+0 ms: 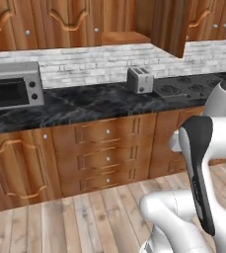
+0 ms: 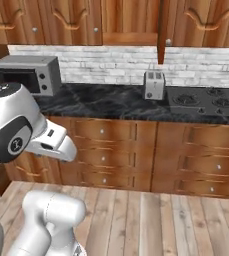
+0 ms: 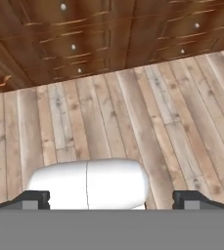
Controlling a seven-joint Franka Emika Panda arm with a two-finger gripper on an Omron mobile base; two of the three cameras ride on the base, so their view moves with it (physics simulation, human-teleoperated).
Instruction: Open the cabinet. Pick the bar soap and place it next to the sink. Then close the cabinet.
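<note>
Facing the floor (image 3: 133,112), the tool (image 3: 111,199) is standing wide and empty; the cabinet (image 2: 131,20), hanging open far above it, is awaiting closing.

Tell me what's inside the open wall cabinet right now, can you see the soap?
The cabinet stands with one door swung out. A bare stretch of wooden shelf shows inside, with no soap on it. The space above and behind the door is out of sight.

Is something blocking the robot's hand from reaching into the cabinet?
The cabinet door already hangs open, edge-on, above the toaster. Nothing visible bars that opening. The hand, fingers apart, points at the floor.
</note>
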